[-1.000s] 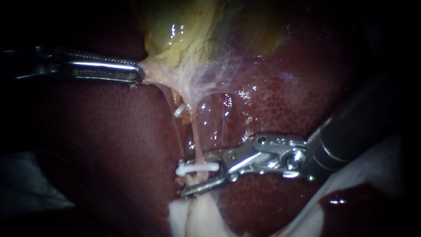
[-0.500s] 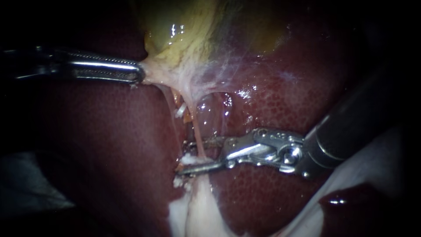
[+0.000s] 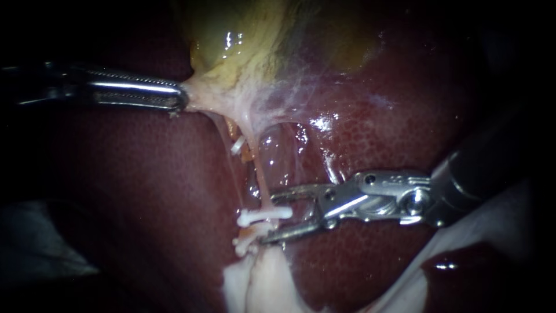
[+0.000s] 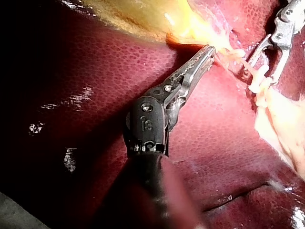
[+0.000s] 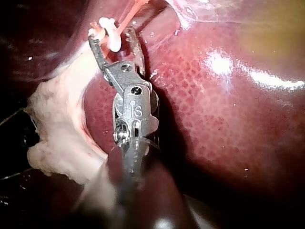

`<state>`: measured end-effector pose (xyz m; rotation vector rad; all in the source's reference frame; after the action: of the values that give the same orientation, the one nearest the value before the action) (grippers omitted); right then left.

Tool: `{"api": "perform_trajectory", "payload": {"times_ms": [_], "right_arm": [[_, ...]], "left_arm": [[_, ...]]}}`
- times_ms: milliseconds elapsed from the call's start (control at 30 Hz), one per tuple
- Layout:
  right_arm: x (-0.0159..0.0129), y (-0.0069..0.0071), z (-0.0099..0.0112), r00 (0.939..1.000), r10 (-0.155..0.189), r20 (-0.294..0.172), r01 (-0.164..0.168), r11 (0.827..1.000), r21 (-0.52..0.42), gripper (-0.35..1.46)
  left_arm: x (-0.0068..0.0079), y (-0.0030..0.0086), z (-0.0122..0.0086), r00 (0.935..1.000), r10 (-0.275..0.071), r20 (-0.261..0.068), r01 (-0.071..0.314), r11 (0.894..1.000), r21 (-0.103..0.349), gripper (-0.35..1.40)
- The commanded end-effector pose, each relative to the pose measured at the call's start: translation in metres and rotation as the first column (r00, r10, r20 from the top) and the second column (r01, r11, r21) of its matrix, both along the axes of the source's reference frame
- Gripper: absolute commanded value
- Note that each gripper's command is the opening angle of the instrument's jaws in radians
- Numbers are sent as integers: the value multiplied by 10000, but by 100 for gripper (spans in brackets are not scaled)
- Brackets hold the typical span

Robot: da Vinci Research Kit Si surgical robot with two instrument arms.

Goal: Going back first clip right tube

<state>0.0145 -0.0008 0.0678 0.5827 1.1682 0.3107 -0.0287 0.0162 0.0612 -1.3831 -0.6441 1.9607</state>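
My left instrument (image 3: 180, 96) comes in from the left, its jaws shut on the pale neck of the yellow gallbladder (image 3: 243, 52), pulling it leftward. From there a thin pink right tube (image 3: 259, 174) runs down over the liver (image 3: 376, 133). A white clip (image 3: 263, 215) sits across this tube. My right instrument (image 3: 267, 218) has its jaws open, one above and one below the clip's right end. The left wrist view shows the left instrument (image 4: 209, 50) gripping the tissue. In the right wrist view the open right instrument (image 5: 112, 34) has the clip (image 5: 112, 42) between its jaws.
Another small white clip (image 3: 236, 146) sits higher up beside the tube, and a further white piece (image 3: 240, 246) lies just below the new clip. Pale fatty tissue (image 3: 258, 284) lies at the tube's lower end. White cloth (image 3: 480, 232) is under the right shaft.
The right jaws squeezed together over the clip on the tube, then opened and drew back to the right. The clip stays across the tube. The left instrument has held still.
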Motion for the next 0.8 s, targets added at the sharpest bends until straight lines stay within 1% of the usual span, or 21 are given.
{"api": "perform_trajectory", "payload": {"times_ms": [33, 100, 267, 367, 567, 667, 733, 800], "right_arm": [[-4, 3, -4, 10000, 42, 34, -41, 9999, -146, 50], [-15, 8, -12, 10000, 96, 17, -95, 9991, -414, 50], [-42, 16, -25, 9999, 69, 154, -50, 9925, -1219, 50], [-59, 23, -34, 9997, -41, 260, 85, 9855, -1693, 50], [-88, 41, -58, 9994, -17, 344, 100, 9704, -2414, 50], [-95, 46, -66, 9981, -167, 601, 325, 9613, -2734, 50], [-98, 47, -69, 9953, -375, 888, 613, 9572, -2829, 50], [-100, 46, -70, 9935, -525, 1009, 801, 9527, -2932, 50]], "left_arm": [[0, 0, 0, 10000, 2, 5, -2, 10000, 0, -35], [0, 0, 0, 10000, 3, 5, -3, 10000, 0, -35], [1, 0, 0, 10000, 6, 7, -6, 10000, 0, -35], [1, 0, 0, 10000, 6, 7, -6, 10000, 0, -35], [1, 0, 0, 10000, 11, 11, -11, 10000, 0, -35], [1, 1, 1, 10000, 12, 12, -12, 10000, 0, -35], [1, 1, 1, 10000, 14, 13, -14, 10000, 0, -35], [-1, 2, 3, 10000, 13, 12, -13, 10000, -3, -35]]}}
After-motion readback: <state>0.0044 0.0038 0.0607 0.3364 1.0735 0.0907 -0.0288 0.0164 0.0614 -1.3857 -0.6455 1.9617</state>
